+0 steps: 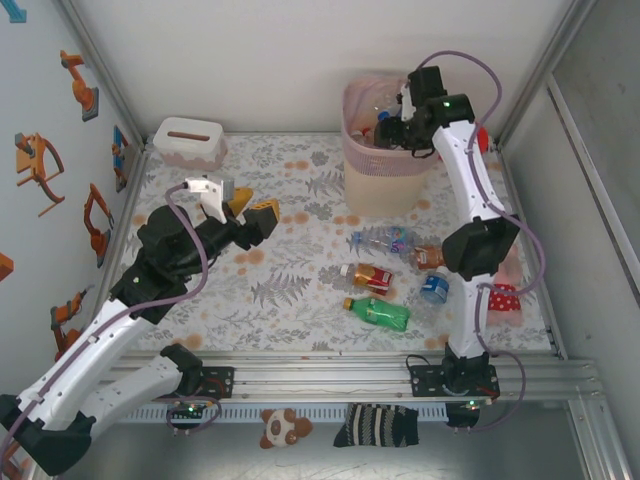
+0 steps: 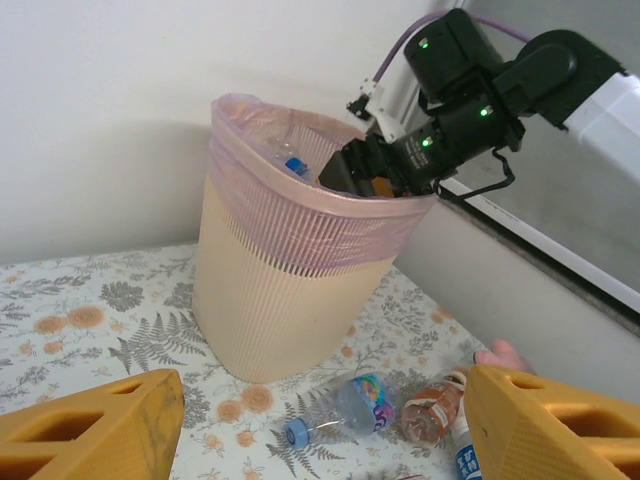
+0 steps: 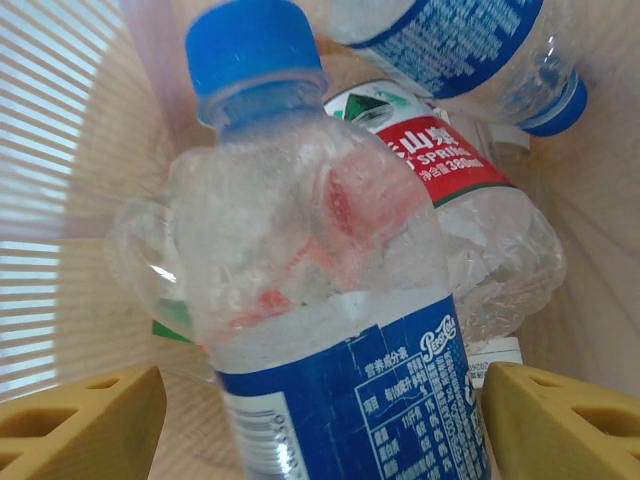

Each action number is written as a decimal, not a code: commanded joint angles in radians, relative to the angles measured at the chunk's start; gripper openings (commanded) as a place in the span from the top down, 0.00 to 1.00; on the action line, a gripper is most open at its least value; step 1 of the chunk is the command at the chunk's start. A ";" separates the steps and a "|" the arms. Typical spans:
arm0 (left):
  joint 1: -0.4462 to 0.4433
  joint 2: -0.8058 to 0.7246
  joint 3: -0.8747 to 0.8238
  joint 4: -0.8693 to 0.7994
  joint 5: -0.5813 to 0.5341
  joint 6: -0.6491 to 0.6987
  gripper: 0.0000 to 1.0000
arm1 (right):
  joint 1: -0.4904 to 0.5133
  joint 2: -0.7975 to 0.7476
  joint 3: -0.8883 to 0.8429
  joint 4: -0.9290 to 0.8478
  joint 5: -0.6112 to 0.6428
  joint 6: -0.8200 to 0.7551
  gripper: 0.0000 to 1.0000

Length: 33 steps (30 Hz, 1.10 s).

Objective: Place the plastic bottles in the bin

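The bin (image 1: 352, 150) stands at the back right of the table, with several plastic bottles inside. My right gripper (image 1: 392, 128) reaches into its mouth. Its yellow fingers (image 3: 85, 425) stand open on either side of a clear Pepsi bottle (image 3: 320, 300) with a blue cap, with a gap at the left finger. Below it lie a red-label bottle (image 3: 430, 160) and a blue-label one (image 3: 470, 40). On the table lie a clear bottle (image 1: 385, 240), a brown one (image 1: 428, 257), a red-label one (image 1: 368, 276), a green one (image 1: 380, 313) and a blue-label one (image 1: 433, 290). My left gripper (image 1: 255, 212) hovers open and empty at the left.
A white tissue box (image 1: 188, 142) sits at the back left. Small plush toys (image 1: 505, 295) lie by the right wall. A bear plush (image 1: 284, 428) and a striped plush (image 1: 377, 425) lie in front of the rail. The right arm (image 1: 480, 240) spans the table's right side.
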 commanded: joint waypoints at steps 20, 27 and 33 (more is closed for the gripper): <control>0.005 0.057 0.026 0.041 0.032 0.003 0.23 | -0.005 -0.291 -0.078 -0.007 -0.001 -0.009 0.25; 0.005 0.084 0.031 0.058 0.046 -0.006 0.23 | -0.005 -0.467 -0.286 0.055 -0.028 -0.099 0.26; 0.007 0.100 0.034 0.063 0.051 -0.011 0.23 | -0.002 -0.625 -0.513 0.106 -0.099 -0.268 0.27</control>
